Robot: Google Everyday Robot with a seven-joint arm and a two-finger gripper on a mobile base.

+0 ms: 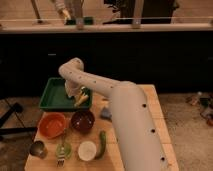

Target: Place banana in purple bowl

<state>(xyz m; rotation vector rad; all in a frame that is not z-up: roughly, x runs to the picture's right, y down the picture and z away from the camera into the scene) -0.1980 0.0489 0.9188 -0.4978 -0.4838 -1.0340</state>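
One gripper (75, 95) hangs low inside the green tray (52, 101), right against the banana (81, 99); whether it is apart or clamped on the fruit cannot be told. The banana seems to lie slantwise by the tray's near edge, and the purple bowl (83, 121) sits just past that edge, toward the camera.
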